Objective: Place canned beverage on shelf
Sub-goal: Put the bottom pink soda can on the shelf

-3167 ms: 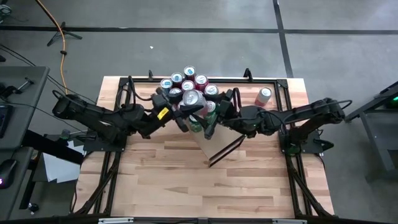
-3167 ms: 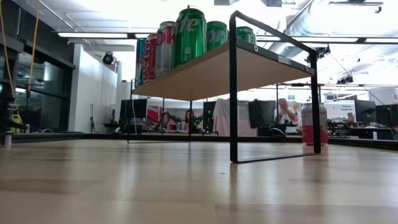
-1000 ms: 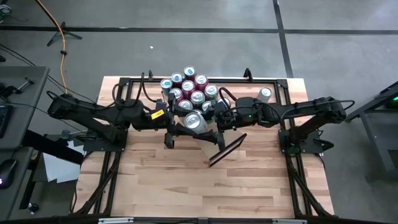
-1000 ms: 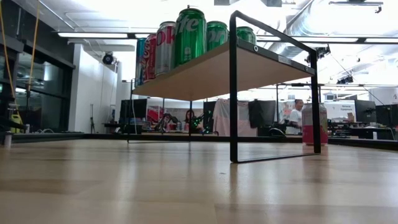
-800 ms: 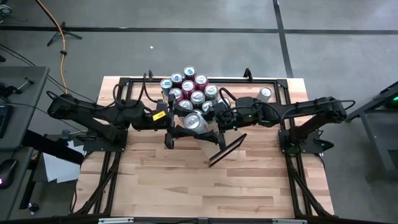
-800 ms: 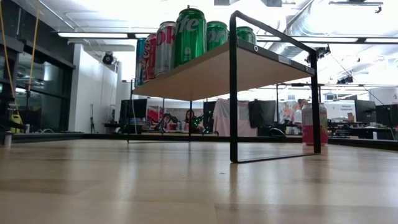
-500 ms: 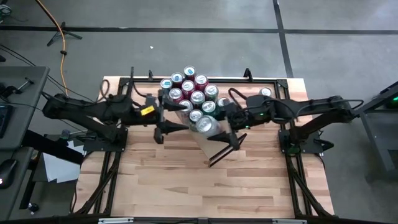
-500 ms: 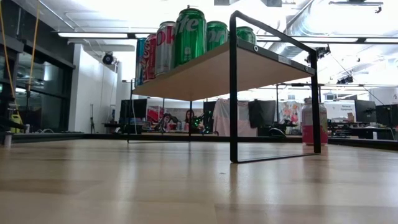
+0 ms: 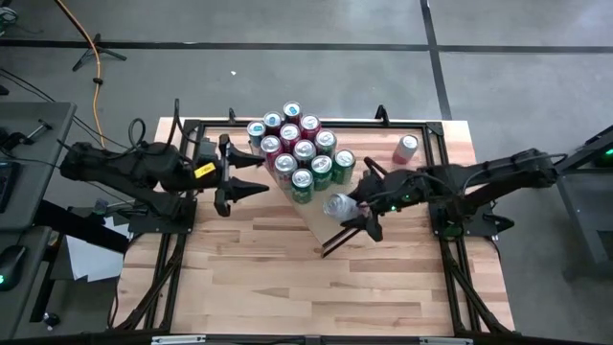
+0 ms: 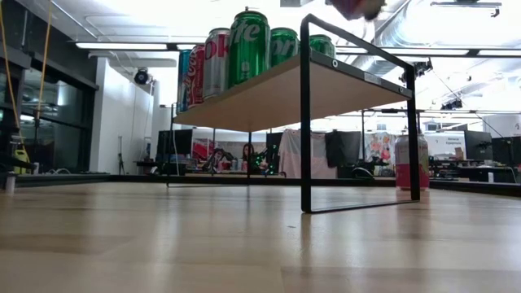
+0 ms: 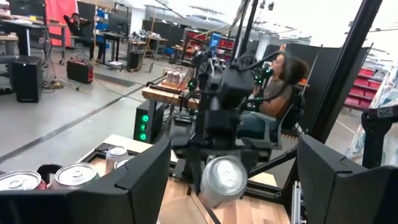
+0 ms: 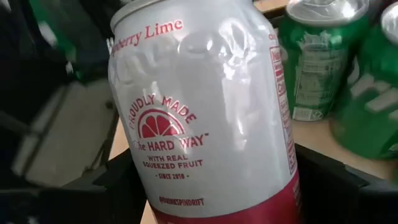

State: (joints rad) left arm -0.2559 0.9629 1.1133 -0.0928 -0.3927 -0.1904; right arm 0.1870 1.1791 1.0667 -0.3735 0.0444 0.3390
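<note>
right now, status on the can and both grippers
Right gripper shut on silver can above shelf end. Left gripper open, clear. Green cans crowd alongside.

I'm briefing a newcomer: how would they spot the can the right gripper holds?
Find the shelf mid-table, crowded with upright cans. At its near end the right gripper holds a silver can, tilted and red at the base, unlike its green neighbours.

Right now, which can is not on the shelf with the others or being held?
The pink-and-white can standing alone on the tabletop, beyond the shelf's right end.
</note>
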